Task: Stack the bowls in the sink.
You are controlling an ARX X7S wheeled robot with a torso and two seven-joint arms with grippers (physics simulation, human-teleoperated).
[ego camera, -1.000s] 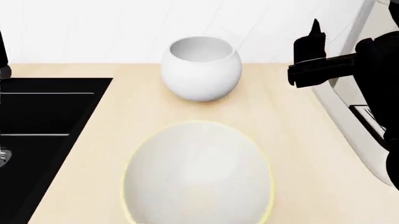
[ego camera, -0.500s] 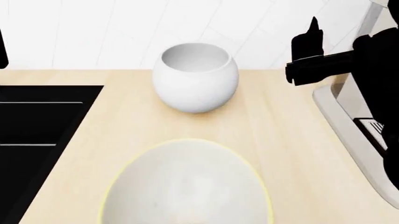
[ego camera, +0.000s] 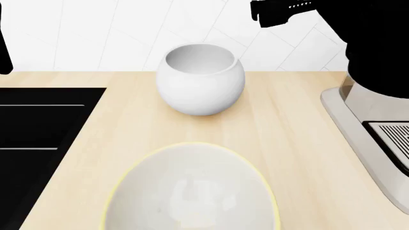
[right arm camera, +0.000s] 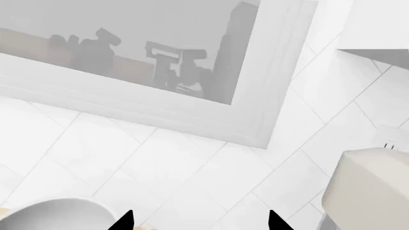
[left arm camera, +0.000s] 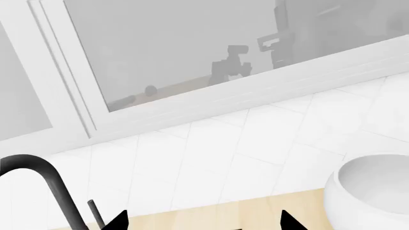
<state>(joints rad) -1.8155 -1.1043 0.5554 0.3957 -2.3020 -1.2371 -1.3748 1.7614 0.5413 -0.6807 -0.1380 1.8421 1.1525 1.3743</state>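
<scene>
Here, a light wooden countertop (ego camera: 300, 143) is seen from above in the head view, with both bowls resting on it. At the counter's near edge the wide, shallow cream-white bowl (ego camera: 191, 191) with a yellowish rim is set upright and partly cut off by the frame. Beyond it, near the counter's back edge and close to the white tiled wall (ego camera: 115, 33), the deep rounded white bowl (ego camera: 200, 79) stands upright, well apart from the shallow one. The matte black sink (ego camera: 38, 129) is sunk into the counter's left side, and neither bowl is inside it. At the counter's right edge a pale appliance (ego camera: 370, 124) with a grille is placed.

The right arm is shown as a black mass at the upper right of the head view, raised above the counter's back edge; its gripper is not made out clearly there. In the right wrist view only two black fingertips of the right gripper (right arm camera: 199, 221) are shown, set wide apart with nothing between them, so the jaws are spread and empty; the rim of the deep bowl is glimpsed beside them, under a window (right arm camera: 128, 43) in the tiled wall.

In the left wrist view the left gripper (left arm camera: 202, 223) is likewise shown by two black tips held wide apart, grasping nothing. A curved black faucet (left arm camera: 45, 187) is seen to one side, the deep bowl to the other.
</scene>
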